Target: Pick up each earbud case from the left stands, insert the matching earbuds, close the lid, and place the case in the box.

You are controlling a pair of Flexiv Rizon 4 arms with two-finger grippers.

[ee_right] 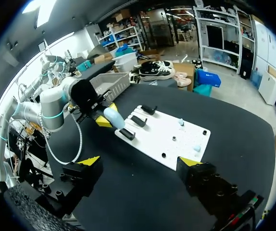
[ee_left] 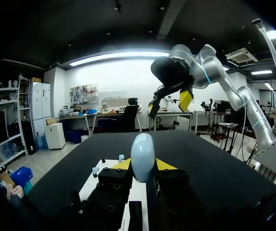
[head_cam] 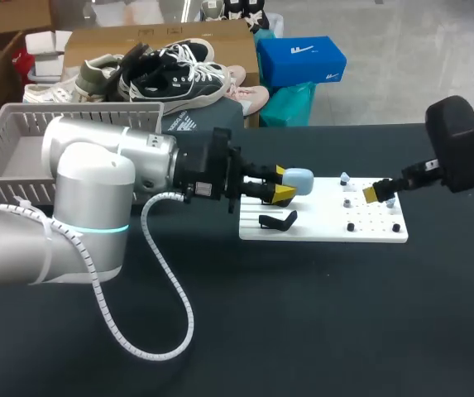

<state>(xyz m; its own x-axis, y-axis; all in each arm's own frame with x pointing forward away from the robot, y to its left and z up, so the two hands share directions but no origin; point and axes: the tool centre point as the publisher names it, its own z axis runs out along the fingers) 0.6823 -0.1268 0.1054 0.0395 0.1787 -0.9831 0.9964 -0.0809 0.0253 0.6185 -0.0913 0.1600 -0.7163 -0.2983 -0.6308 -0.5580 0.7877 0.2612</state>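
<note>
While the case [head_cam: 299, 179] is clamped from two sides between the yellow tips of my left end effector [head_cam: 283, 183], it sits over the left end of the board [head_cam: 319, 227], near the black stands [head_cam: 278, 220]. From the left wrist it stands upright between the fingers, its rounded top clear of them. I cannot tell where its lid seam lies.

I judge the step in hand to be bringing the case out to be loaded. To do that well I should hold it low on the body, so the lid has room to swing, and hold it level and steady with the opening turned toward my other arm. A light, even squeeze should do, since a smooth rounded shell may twist or slip if pinched off-centre.

My right end effector [head_cam: 377, 194], fingers well apart, hangs over the right end of the board by the small pale earbuds [head_cam: 344, 178]. It should take the matching one squarely.

The box [head_cam: 21, 124] waits at the worktop's [head_cam: 303, 331] far left.
</note>
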